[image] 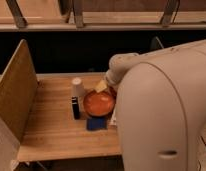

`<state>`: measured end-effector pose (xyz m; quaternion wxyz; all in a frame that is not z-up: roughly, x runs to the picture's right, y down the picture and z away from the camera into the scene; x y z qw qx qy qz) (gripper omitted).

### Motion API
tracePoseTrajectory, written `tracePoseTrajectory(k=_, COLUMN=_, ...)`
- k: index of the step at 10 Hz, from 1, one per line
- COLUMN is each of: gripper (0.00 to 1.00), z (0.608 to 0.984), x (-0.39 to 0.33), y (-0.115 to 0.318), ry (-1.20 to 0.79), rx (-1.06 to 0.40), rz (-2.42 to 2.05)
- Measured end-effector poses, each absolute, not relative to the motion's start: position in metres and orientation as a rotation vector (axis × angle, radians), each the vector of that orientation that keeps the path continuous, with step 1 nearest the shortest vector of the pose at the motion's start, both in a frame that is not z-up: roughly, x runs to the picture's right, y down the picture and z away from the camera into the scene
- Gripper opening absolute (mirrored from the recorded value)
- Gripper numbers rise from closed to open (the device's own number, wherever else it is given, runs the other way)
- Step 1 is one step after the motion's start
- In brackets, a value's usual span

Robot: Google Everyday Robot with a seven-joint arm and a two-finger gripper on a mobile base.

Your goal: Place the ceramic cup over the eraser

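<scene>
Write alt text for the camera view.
A robot arm holds its gripper well above the far rim of the orange bowl, beside the ceramic cup on a wooden table. The black eraser stands in front of the cup.

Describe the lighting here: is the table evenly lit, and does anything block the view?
Camera view: warm, dim light on the table, dark band behind; the robot's pale arm fills the right side, hiding that end; the gripper hovers well above the orange bowl's back rim, beside the ceramic cup; the black eraser stands out against the wood.
</scene>
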<state>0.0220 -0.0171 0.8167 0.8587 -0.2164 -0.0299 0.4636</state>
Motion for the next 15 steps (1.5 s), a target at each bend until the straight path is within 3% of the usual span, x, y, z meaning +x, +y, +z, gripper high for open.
tracePoseTrajectory(k=3, gripper=0.8, z=0.845, x=-0.007, y=-0.037, ry=-0.06, rx=-0.557, rz=0.773)
tracePoseTrajectory(k=9, gripper=0.8, z=0.853, x=-0.007, y=-0.061, ry=-0.051, rx=-0.541, rz=0.675)
tracePoseTrajectory(k=15, gripper=0.8, z=0.894, x=-0.083, y=-0.068, ry=-0.117, rx=-0.542, rz=0.374)
